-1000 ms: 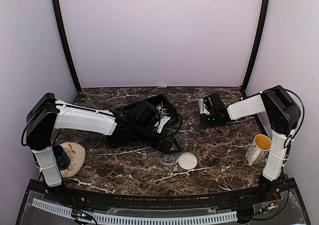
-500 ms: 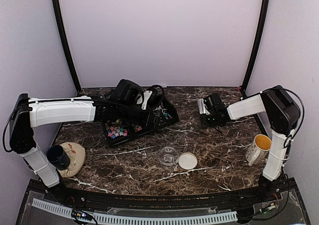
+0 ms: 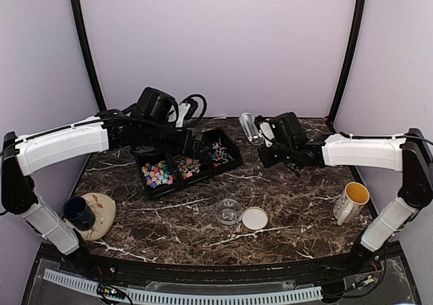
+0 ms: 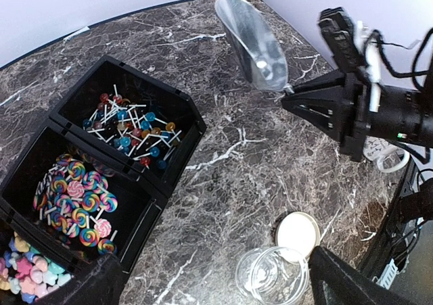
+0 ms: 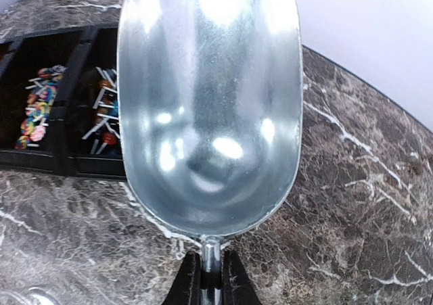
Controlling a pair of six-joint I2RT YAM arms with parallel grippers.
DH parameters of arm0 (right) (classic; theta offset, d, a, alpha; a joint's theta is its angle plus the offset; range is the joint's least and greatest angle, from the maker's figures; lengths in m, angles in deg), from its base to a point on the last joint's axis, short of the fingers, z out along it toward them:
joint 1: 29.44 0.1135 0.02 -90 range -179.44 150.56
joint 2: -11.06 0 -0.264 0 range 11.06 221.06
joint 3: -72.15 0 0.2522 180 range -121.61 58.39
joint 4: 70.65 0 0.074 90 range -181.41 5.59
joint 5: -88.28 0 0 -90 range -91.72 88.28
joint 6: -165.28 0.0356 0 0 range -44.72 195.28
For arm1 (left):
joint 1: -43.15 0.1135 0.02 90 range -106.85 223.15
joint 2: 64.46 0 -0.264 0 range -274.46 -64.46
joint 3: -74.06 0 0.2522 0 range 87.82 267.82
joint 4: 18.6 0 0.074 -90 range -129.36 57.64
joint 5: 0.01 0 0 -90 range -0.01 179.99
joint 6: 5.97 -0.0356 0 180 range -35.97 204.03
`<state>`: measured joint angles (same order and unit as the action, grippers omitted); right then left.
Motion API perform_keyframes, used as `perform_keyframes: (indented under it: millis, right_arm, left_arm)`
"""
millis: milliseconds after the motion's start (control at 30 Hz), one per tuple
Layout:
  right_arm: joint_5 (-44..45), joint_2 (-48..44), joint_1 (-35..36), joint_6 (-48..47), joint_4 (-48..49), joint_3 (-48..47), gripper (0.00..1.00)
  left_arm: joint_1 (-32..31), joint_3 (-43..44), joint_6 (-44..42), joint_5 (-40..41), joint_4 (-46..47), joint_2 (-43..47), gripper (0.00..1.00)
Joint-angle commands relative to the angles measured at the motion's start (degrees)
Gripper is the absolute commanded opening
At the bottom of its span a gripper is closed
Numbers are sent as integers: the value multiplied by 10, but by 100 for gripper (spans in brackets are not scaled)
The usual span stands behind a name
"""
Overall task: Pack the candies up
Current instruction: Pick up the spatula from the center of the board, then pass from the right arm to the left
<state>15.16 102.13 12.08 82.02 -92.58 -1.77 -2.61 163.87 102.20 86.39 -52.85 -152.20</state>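
Observation:
A black three-bin tray [image 3: 203, 175] holds the candies: pastel star pieces [image 3: 157, 173] [image 4: 20, 278], swirl lollipops [image 3: 188, 166] [image 4: 74, 203] and small round lollipops [image 3: 218, 154] [image 4: 132, 126]. My right gripper [image 5: 210, 278] [image 3: 267, 134] is shut on the handle of a metal scoop [image 5: 210, 102] [image 3: 249, 127] [image 4: 252, 44], held empty in the air right of the tray. High over the tray's back edge, my left gripper [image 3: 189, 112] [image 4: 216, 290] is open and empty. A clear jar [image 3: 229, 212] [image 4: 274, 278] stands in front, its white lid [image 3: 254, 218] [image 4: 298, 232] lying beside it.
A yellow-lined mug [image 3: 352, 200] stands near the right arm's base. A dark blue cup [image 3: 78, 212] sits on a patterned plate [image 3: 103, 207] at the front left. Pale walls enclose the marble table [image 3: 298, 203] on three sides.
My left arm has risen and drawn back to the left, uncovering the tray. My right gripper has closed on the scoop's handle, lifted it and swung left toward the tray.

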Motion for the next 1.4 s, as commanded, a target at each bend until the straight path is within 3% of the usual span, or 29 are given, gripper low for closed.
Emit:
perform_keyframes:
  millis: [0,200,467,700,1233,1367]
  right_arm:
    - [-6,-48,47,-74,-4,7,0]
    - [38,-78,119,-148,24,37,0]
    - [31,-87,173,-216,57,68,0]
    - [43,-81,204,-245,61,54,0]
    - [79,-48,255,-271,64,26,0]
    - [88,-40,261,-275,62,22,0]
  left_arm:
    - [12,22,-28,-29,-41,35,99]
    - [29,29,-39,-85,-59,45,99]
    - [63,-15,-16,-204,-29,56,95]
    - [69,-40,-8,-257,-15,46,90]
    - [71,-87,20,-314,34,23,69]
    - [70,-97,26,-319,44,22,56]
